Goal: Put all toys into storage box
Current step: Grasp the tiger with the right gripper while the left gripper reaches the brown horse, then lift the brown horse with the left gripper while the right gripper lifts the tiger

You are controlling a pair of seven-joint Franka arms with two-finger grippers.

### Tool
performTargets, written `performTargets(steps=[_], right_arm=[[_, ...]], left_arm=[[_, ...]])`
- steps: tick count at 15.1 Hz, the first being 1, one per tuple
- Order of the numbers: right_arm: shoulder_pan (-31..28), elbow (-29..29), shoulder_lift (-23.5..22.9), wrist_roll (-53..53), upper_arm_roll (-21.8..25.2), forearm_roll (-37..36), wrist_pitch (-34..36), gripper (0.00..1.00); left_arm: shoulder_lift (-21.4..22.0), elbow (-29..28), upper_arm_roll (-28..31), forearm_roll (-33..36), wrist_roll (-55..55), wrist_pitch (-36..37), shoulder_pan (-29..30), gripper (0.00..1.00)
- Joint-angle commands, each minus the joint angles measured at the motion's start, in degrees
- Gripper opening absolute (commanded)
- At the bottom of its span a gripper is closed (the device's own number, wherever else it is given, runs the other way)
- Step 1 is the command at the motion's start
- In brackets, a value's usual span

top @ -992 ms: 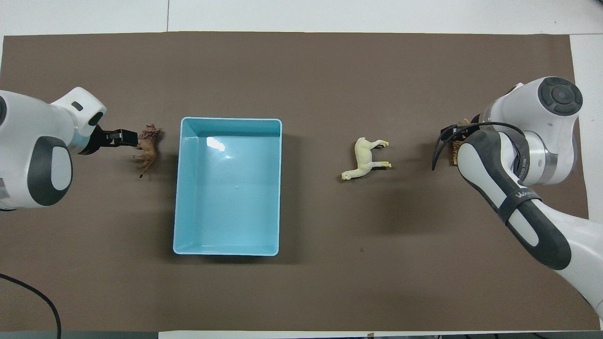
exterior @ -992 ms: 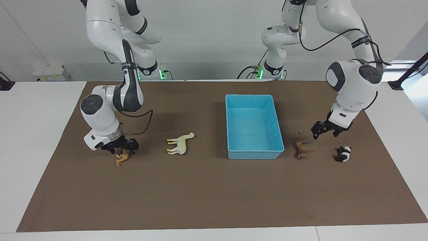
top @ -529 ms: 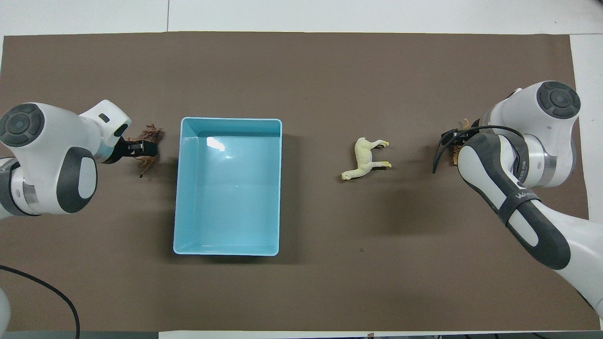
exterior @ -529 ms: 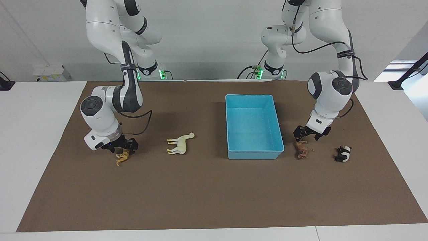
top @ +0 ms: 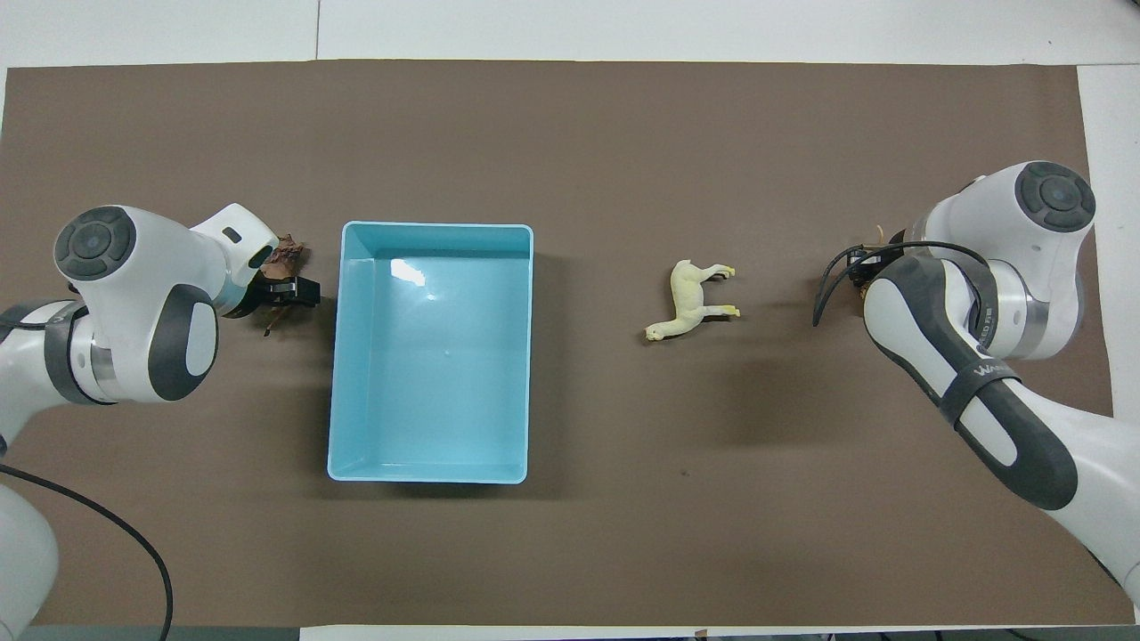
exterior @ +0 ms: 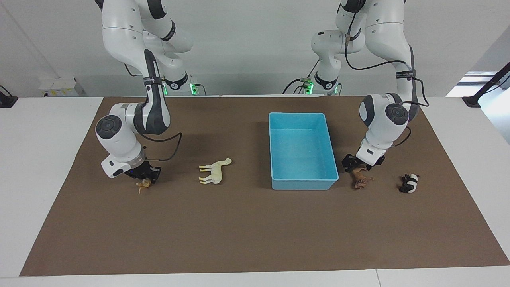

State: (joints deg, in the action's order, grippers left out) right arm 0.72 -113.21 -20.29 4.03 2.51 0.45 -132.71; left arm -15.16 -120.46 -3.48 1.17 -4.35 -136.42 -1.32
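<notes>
Left tool (exterior: 360, 165) low over brown animal (exterior: 360, 178), right tool (exterior: 144, 175) over tiger (exterior: 142, 184); grips unreadable; panda (exterior: 409, 183) beside.

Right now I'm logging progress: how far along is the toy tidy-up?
Nothing is stored: the storage box holds no toys. In hand: the right gripper is down on the orange tiger, the left gripper over the brown horned animal. The cream-white horse and panda lie untouched.
</notes>
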Motion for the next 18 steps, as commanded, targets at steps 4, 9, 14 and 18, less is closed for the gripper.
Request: performTargets(steps=[4, 9, 14, 18], right_arm=[[1.47, 4.39, 0.34, 1.59, -0.31, 0.70, 4.19, 0.00], [2.62, 16.16, 3.05, 3.08, -0.40, 0.70, 17.37, 0.00], [2.71, 25.48, 5.52, 3.17, -0.40, 0.70, 28.53, 0.00], [2.53, 28.13, 6.31, 3.09, -0.40, 0.61, 32.33, 0.00]], left_arm=[[-0.04, -0.40, 0.67, 0.94, -1.18, -1.66, -0.88, 0.23], [-0.66, 10.65, 0.58, 0.85, -1.97, 11.39, -0.88, 0.11], [1.71, 25.78, 0.14, 0.32, -11.08, 34.70, -4.46, 0.12], [6.36, 18.19, 0.05, 0.23, -29.45, 32.82, -16.23, 0.12]])
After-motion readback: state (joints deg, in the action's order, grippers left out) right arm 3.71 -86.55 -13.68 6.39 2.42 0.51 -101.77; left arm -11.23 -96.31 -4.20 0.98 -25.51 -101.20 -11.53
